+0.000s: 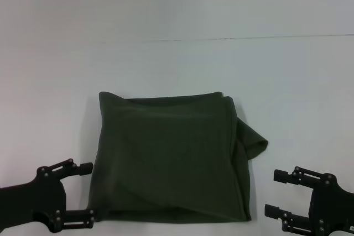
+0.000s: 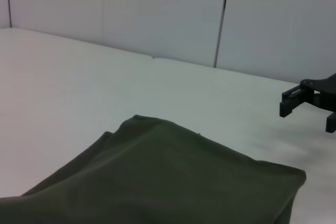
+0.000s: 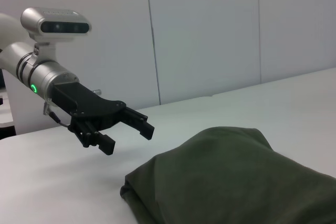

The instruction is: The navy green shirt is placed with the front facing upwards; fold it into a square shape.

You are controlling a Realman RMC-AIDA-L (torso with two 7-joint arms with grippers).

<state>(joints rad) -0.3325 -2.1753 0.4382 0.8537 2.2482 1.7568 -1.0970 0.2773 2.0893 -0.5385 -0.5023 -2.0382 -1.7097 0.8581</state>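
Shirt [image 1: 171, 156] folded into a rough square, plain green side up, flat on the table [image 1: 177, 64], between the two grippers and slightly ahead of both. Left gripper [image 1: 88, 189] at the near left corner, fingers spread wide, lower finger touching or nearly touching the hem, nothing held. Right gripper [image 1: 276, 193] just beside the near right corner, clear of the cloth, also spread wide and empty. Near done by the look of it, save for a loose flap [image 1: 253, 138] bulging out ahead of the right gripper, probably a sleeve or side fold not fully tucked. Soft, light cotton, likely limp and several layers thick now; apt to sag, slide over itself and unfold if lifted by one layer only. Best taken by pinching through all layers at an edge or corner, or at the tip of the flap, low to the table, then laid over slowly so the stack does not drag. No print or neckband on show anywhere. Head view alone gives the whole outline, the diagonal crease near the front edge and the stray flap. Left wrist view adds the thickness of the folded far edge [image 2: 173, 129] and the right gripper [image 2: 307, 106] beyond it. Right wrist view gives the left gripper [image 3: 126, 132] hovering low over the table, plus the rounded, layered corner [image 3: 136, 190] nearest it.
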